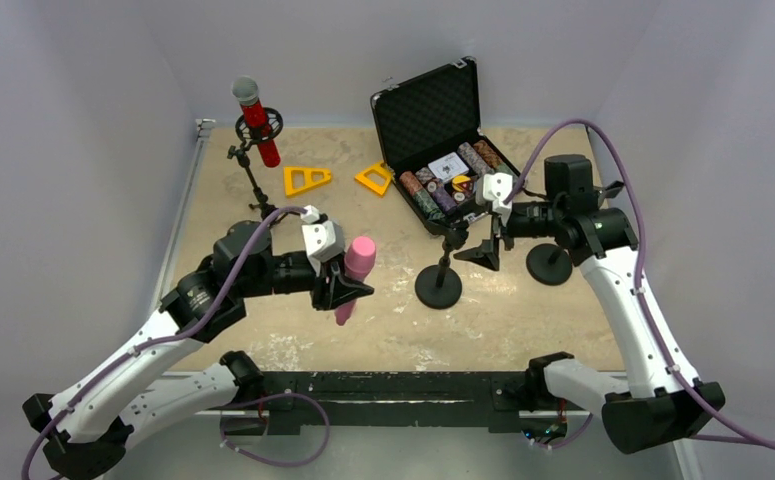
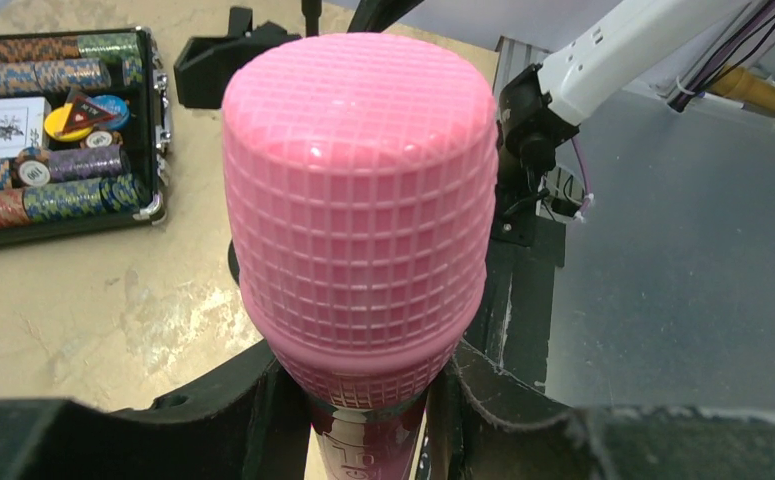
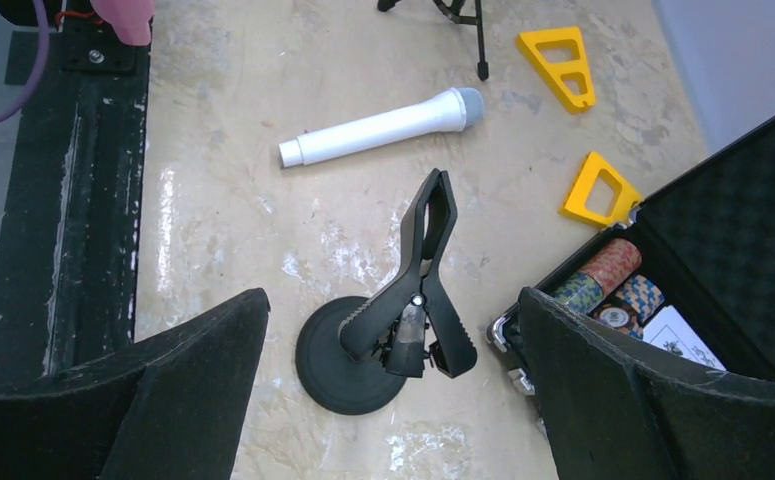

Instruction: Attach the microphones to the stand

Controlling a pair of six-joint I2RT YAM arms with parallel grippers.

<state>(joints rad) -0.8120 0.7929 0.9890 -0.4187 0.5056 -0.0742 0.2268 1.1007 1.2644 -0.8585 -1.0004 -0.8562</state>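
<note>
My left gripper [image 1: 348,285] is shut on the all-pink microphone [image 1: 356,262] and holds it upright above the table; in the left wrist view the fingers clamp its neck below the pink mesh head [image 2: 358,190]. The glittery red microphone [image 1: 255,120] sits clipped in a tripod stand at the back left. The white microphone [image 3: 383,125] lies flat on the table; the top view hides it. My right gripper [image 3: 391,300] is open and empty, above a black clip stand with a round base [image 3: 403,320], which also shows in the top view [image 1: 438,287].
An open black case of poker chips [image 1: 443,130] stands at the back right. Two yellow triangles [image 1: 306,180] [image 1: 375,177] lie at the back. A second round black base [image 1: 550,263] sits under my right arm. A black rail runs along the near edge.
</note>
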